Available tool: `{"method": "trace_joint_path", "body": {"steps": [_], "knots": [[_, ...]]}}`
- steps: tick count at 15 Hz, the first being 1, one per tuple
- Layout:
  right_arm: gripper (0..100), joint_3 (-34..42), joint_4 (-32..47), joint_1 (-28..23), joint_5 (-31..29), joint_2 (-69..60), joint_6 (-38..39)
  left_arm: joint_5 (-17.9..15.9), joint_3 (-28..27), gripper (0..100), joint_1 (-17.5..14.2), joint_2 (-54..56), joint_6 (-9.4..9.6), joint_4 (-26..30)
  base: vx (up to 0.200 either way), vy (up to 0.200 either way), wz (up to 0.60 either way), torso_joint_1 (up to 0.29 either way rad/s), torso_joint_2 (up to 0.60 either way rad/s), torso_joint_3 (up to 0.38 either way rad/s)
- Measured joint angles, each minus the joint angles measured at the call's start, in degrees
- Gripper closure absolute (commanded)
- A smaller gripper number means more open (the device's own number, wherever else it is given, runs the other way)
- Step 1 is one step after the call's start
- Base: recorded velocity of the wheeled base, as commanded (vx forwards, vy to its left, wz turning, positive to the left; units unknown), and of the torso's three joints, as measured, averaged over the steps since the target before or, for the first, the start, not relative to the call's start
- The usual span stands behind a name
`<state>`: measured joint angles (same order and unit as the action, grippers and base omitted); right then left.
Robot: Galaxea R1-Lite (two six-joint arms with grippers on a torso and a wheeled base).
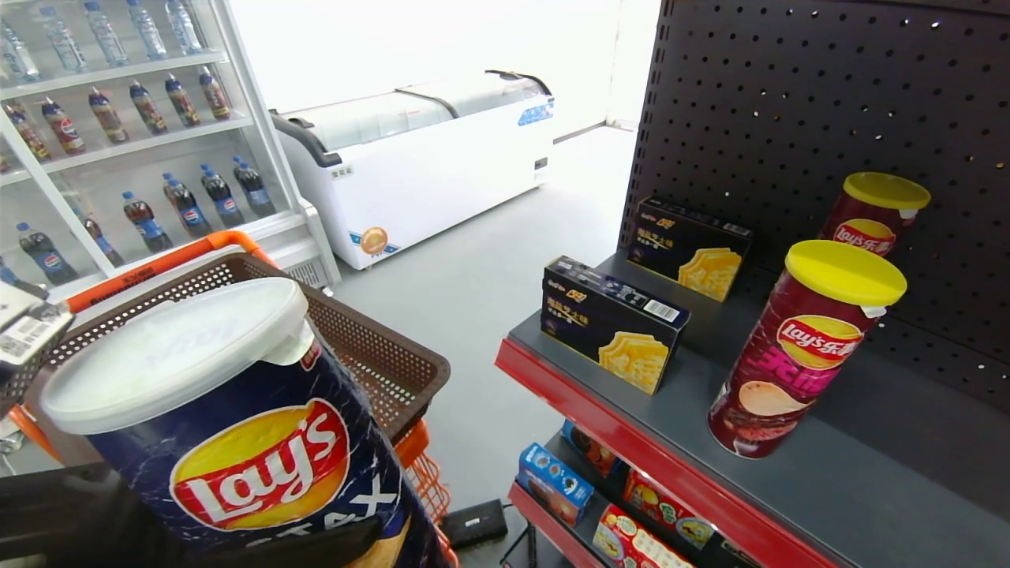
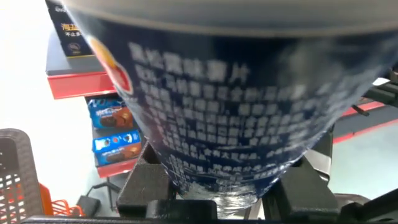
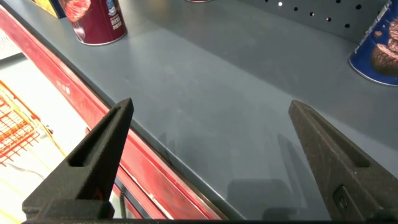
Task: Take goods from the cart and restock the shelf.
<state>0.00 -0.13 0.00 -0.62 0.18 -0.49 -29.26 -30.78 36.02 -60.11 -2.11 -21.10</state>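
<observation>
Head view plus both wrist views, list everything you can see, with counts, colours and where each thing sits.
blue chip can: one, dark blue with white lid, in the left gripper, before the cart basket
maroon chip cans: two, yellow lids, upright on the top shelf
biscuit boxes: two, black and yellow, top shelf
cart basket: one, brown mesh, orange frame
shelf: one, grey boards, red edges, black pegboard back
snack packs: several, blue and red, lower shelf
chest freezer: one, white, behind
drinks cooler: one, white, many bottles inside
left gripper: one, black, shut on the can
right gripper: one, black, open, above the shelf board
</observation>
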Motion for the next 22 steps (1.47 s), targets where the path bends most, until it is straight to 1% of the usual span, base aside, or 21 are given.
{"method": "trace_joint_path", "body": {"steps": [2,5,10,13,21,22], "knots": [[0,0.0,0.0,0.0,0.0,0.0,0.0,0.0,0.1,100,0.4,0.3,0.01,0.0,0.000,0.000,0.00,0.000,0.00,0.000],[0,0.0,0.0,0.0,0.0,0.0,0.0,0.0,0.3,100,1.2,0.5,0.04,0.1,0.000,0.000,-0.60,-0.001,0.00,0.002],[0,0.0,0.0,0.0,0.0,0.0,0.0,-0.1,0.2,100,1.6,0.5,0.01,0.0,0.000,0.000,-0.60,0.002,0.00,0.001],[0,0.0,0.0,0.0,0.1,0.0,0.0,0.0,0.2,100,2.9,0.5,0.01,0.0,0.000,0.000,-0.60,0.005,0.00,0.002],[0,0.0,0.0,0.0,0.1,0.0,0.0,0.0,0.7,100,3.1,0.4,0.09,-0.1,0.000,0.000,-0.60,0.001,0.00,0.002],[0,0.0,0.0,0.0,0.1,0.0,0.0,0.0,0.8,100,3.1,0.5,0.11,-0.1,0.000,0.000,0.00,0.000,0.00,0.000]]}}
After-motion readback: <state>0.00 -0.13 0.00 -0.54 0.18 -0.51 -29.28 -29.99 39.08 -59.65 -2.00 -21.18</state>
